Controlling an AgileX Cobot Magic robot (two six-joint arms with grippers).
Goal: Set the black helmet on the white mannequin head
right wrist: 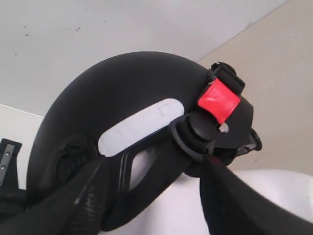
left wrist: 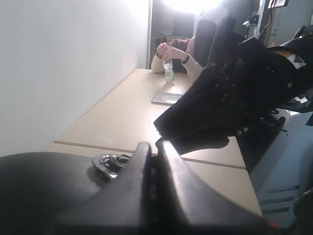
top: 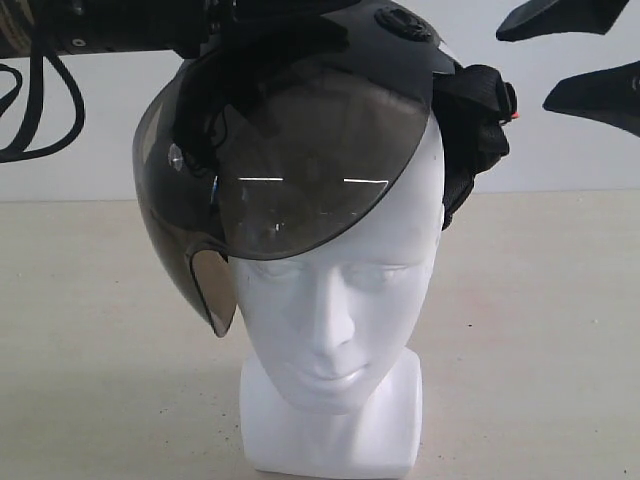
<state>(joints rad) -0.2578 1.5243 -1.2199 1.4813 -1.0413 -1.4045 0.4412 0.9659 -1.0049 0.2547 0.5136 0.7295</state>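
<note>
Counts: 1 helmet, 1 mannequin head, 2 hands, 1 counter.

Far L in the exterior view, the L arm, a black tube, runs along the top edge w/ 1 black cable looped under it. The left hand shows in the L wrist view. Its 2 black fingers sit nearly together w/ only a thin slit between, closed on the edge of the black helmet. 1 round metal snap sits on the shell just beside them.

The helmet has a matte, rounded shell. It is perched high on the crown of the white mannequin head and tilted, w/ the lower side toward L. It has 1 visor of smoky translucent plastic, curved and glossy, w/ 2 light streaks reflected in it. The visor covers the forehead & hangs down past the cheek on L.

The head is smooth, white & bald w/ faint features. Its short blocky neck base stands on the beige matte counter, approx mid-frame.

R of the head, black webbing straps bunch beside the temple. They carry 1 small red buckle of glossy plastic. The R wrist view also shows 1 white oval label on the shell.

Far R at top is the right hand. Its 2 black tapered fingers are spread apart & hold nothing, near the straps but not touching them.
</note>
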